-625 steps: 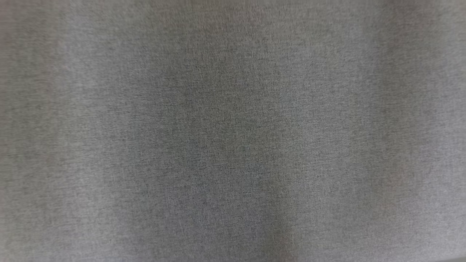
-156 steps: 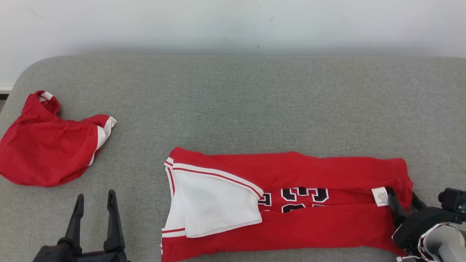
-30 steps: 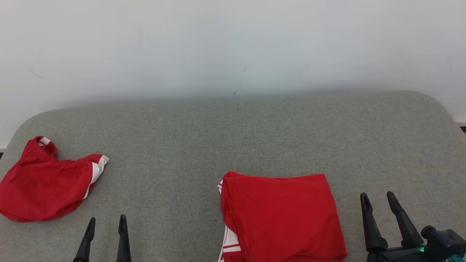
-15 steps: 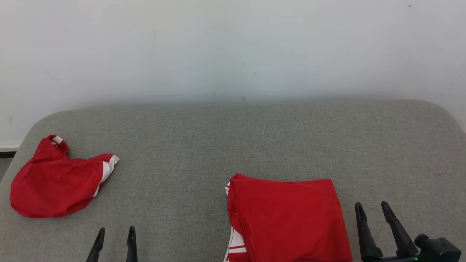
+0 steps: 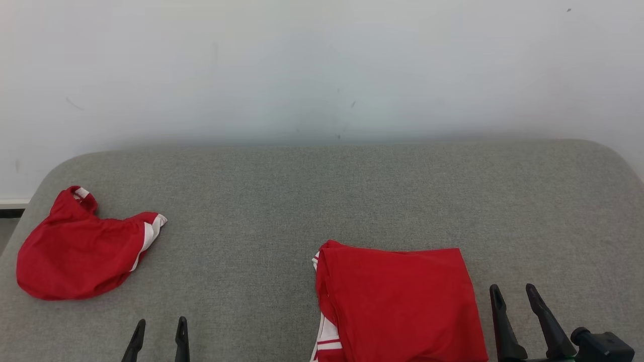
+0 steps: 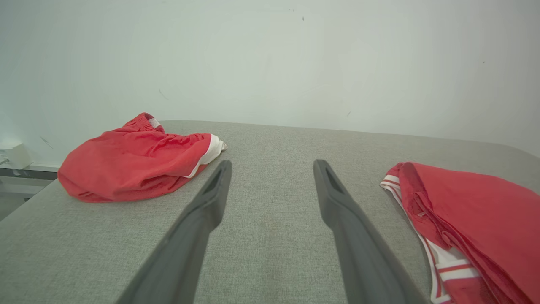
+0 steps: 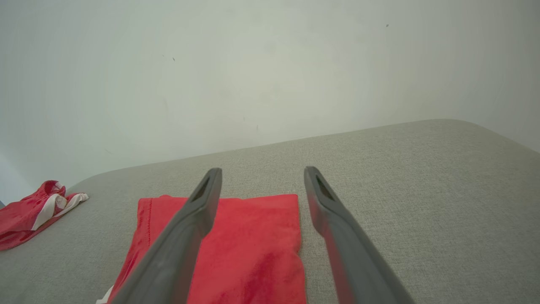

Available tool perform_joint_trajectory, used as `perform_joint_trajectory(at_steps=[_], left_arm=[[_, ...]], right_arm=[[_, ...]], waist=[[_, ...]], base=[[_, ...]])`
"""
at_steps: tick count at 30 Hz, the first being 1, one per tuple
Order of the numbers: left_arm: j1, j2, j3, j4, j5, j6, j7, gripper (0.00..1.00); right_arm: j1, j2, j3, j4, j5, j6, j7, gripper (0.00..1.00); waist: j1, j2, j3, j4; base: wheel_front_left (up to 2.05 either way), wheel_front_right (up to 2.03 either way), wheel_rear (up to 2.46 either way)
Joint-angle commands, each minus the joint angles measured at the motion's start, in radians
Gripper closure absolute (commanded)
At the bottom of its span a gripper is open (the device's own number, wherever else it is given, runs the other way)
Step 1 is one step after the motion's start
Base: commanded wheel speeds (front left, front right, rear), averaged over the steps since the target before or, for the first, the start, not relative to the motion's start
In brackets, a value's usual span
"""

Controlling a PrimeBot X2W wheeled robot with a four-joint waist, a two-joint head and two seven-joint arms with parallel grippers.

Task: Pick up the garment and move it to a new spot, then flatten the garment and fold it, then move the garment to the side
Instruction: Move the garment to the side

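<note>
The garment [image 5: 397, 301] lies folded; left gripper [image 5: 161, 322] and right gripper [image 5: 512, 287], either side of it, gape empty; moving it aside seems undone.

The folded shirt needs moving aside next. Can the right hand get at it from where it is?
Probably yes. The right hand is open just beside the right edge of the folded shirt, apart from it, with bare cushion between and nothing lying on the shirt.
</note>
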Motion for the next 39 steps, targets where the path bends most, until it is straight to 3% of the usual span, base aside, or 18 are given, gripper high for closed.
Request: perform_joint_trajectory(at_steps=[1,24,31,39], left_arm=[[0.005,0.003,0.001,-0.001,-0.002,-0.004,-0.003,0.0],[-0.002,0.001,0.008,0.004,0.005,-0.007,-0.003,0.0],[-0.016,-0.001,0.008,0.004,0.008,-0.007,-0.003,0.0],[-0.036,-0.006,-0.008,0.003,0.011,-0.006,-0.003,0.0]], right_arm=[[0.008,0.003,-0.001,0.003,-0.011,0.001,-0.004,0.0],[0.005,0.005,0.0,0.006,-0.01,0.001,0.001,0.0],[-0.074,-0.046,0.032,0.031,-0.022,0.001,0.034,0.0],[-0.23,-0.103,0.051,0.181,0.001,0.001,0.148,0.0]], waist=[[0.0001,0.0001,0.0,0.0],[0.0001,0.0001,0.012,-0.001],[0.0001,0.0001,0.023,0.0],[0.0001,0.0001,0.052,0.018]], base=[[0.0,0.0,0.0],[0.0,0.0,0.0],[0.0,0.0,0.0],[0.0,0.0,0.0]])
